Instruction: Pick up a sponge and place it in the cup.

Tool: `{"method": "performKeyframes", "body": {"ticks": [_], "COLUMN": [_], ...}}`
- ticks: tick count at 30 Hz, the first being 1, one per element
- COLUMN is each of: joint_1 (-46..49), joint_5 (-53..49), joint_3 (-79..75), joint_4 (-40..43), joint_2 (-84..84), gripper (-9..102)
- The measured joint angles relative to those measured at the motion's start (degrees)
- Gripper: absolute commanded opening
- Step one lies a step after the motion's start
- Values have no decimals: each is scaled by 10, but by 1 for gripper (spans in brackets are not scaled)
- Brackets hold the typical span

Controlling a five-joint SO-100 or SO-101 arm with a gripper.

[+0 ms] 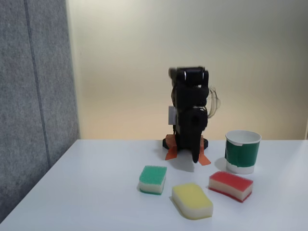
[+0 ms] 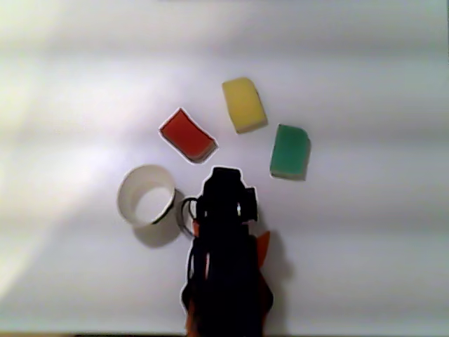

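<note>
The red-topped sponge (image 1: 231, 185) lies flat on the white table, just in front of the cup (image 1: 242, 153) in the fixed view. From above, the sponge (image 2: 187, 133) sits diagonally beyond the cup (image 2: 125, 200), which stands upright and looks empty. The black arm (image 2: 224, 210) is folded up over its base. My gripper (image 1: 196, 156) points straight down at the table behind the sponges, its dark fingers tapering together with nothing in them. It is a short way left of the cup and touches neither the cup nor the sponge.
A green-topped sponge (image 1: 153, 179) (image 2: 290, 151) and a yellow sponge (image 1: 192, 199) (image 2: 243, 104) lie near the red one. A grey fabric panel (image 1: 33, 106) stands along the table's left side. Orange parts (image 1: 172, 151) flank the arm's base.
</note>
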Motion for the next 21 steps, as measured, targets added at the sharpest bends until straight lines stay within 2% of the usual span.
{"method": "performKeyframes", "body": {"ticks": [12, 16, 18, 21], "joint_1": [-69, -99, -105, -111], "joint_5": [-11, -11, -11, -37], "joint_3": [-310, -370, -396, -432], "joint_4": [23, 19, 19, -9], "joint_2": [-341, -388, -410, -449], "gripper": [0, 10, 34, 31]}}
